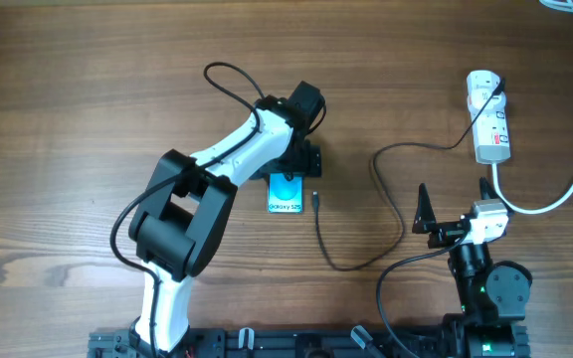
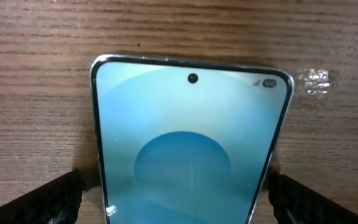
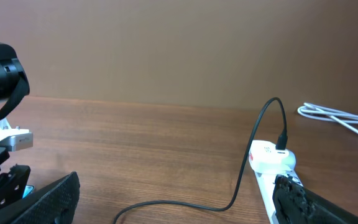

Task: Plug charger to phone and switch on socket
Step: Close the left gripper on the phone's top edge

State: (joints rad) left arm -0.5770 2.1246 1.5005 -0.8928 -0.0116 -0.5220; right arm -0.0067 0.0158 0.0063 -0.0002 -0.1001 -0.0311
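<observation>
One phone (image 2: 191,155), its turquoise screen facing up, lies flat on the wooden table (image 1: 68,99) between the fingers (image 2: 48,199) of the left gripper (image 1: 296,164). The jaws are spread wide, with a sliver of table showing on each side of the phone. One black charger (image 1: 319,234) loops across the table, and its connector tip lies just beside the phone on the right gripper's side. The right gripper (image 1: 456,204) also gapes wide and holds nothing. Just beyond its fingertips lies one white socket (image 1: 489,119) with one black plug (image 3: 281,140) seated in it and one white lead (image 1: 565,189) trailing away.
</observation>
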